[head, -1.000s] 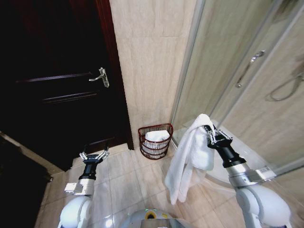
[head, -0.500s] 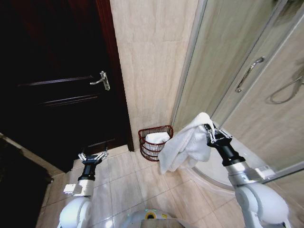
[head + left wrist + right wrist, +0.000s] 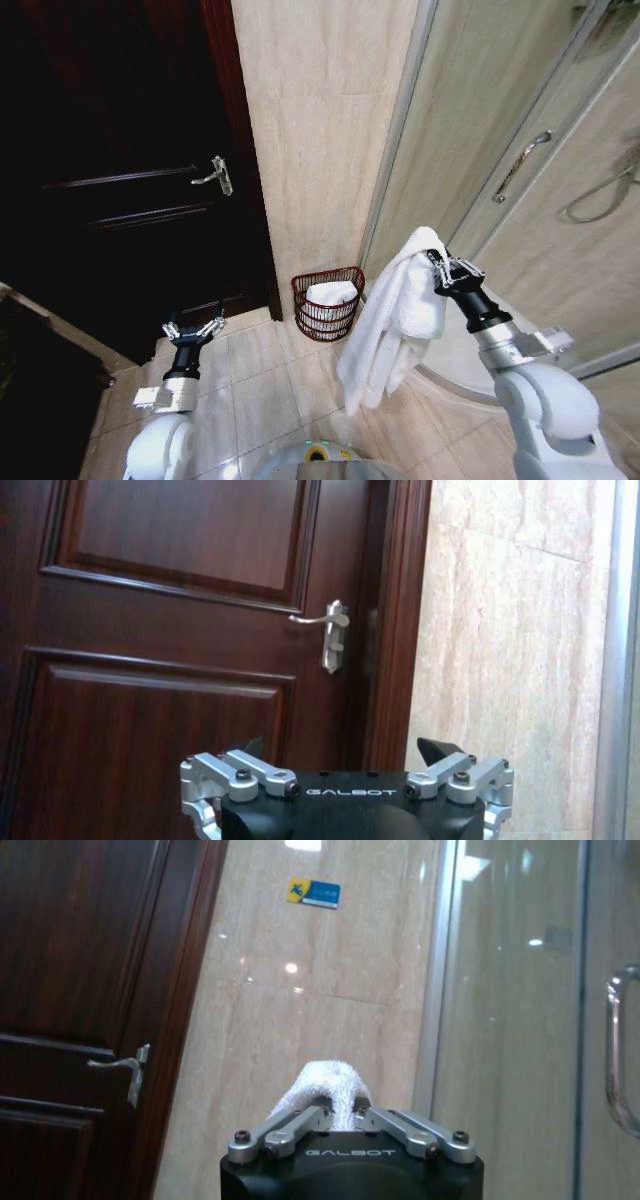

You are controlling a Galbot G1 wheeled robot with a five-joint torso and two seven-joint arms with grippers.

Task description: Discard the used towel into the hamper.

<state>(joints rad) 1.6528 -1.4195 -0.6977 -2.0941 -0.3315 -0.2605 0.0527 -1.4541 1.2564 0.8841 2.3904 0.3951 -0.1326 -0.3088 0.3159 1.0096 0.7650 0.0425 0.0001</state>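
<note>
towel (image 3: 392, 318) hanging straight again, right hand (image 3: 441, 268) slightly raised

A dark wooden door (image 3: 130, 180) fills the left of the frame, its silver handle (image 3: 216, 173) left of centre. Beige wall tiles (image 3: 320, 130) stand at centre. A glass shower enclosure (image 3: 500, 150) takes the right.

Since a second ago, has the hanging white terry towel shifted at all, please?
Yes: the white terry towel swung toward the dark reddish-brown wire hamper, then fell back beneath the right gripper.

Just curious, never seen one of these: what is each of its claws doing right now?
Left gripper: open, holding nothing, low in front of the dark door.
Right gripper: shut on the white towel, which hangs from it.
</note>
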